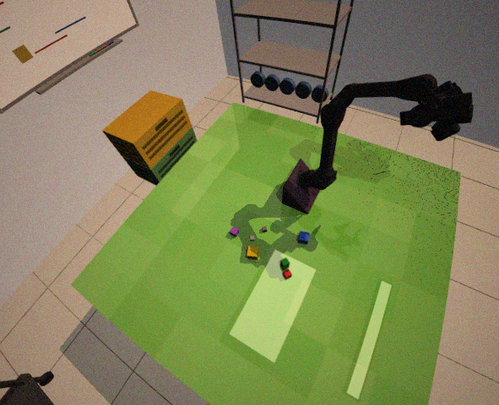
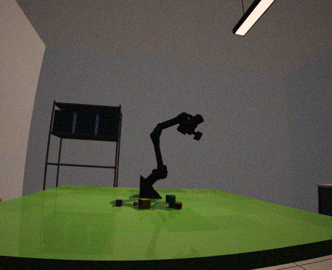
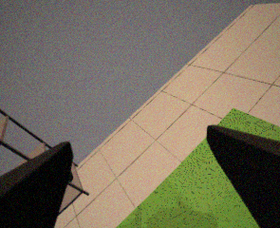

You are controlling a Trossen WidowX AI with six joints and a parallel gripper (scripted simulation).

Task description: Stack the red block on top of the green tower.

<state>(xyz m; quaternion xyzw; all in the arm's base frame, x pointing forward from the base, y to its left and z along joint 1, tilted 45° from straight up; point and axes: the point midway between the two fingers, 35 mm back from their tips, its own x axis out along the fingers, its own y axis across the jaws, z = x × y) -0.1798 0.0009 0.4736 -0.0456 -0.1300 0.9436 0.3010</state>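
The small red block (image 1: 287, 273) (image 2: 178, 205) lies on the green table right next to the green tower (image 1: 284, 262) (image 2: 171, 201), which stands upright on the near side of the arm's base. My gripper (image 1: 442, 126) (image 2: 197, 135) (image 3: 140, 141) is open and empty. It hangs high in the air, far from both blocks, out past the table's far right side. The wrist view shows only the two dark fingers, floor tiles, the grey wall, part of the metal shelf and a corner of the table (image 3: 201, 190); no block shows there.
A blue block (image 1: 302, 236), an orange block (image 1: 252, 251) (image 2: 144, 203), a purple block (image 1: 234, 231) (image 2: 118, 202) and two tiny grey-pink cubes (image 1: 263, 228) lie near the tower. The arm's base (image 1: 301, 187) stands behind them. A metal shelf (image 1: 284, 56) and an orange-green cabinet (image 1: 151, 135) stand beyond the table.
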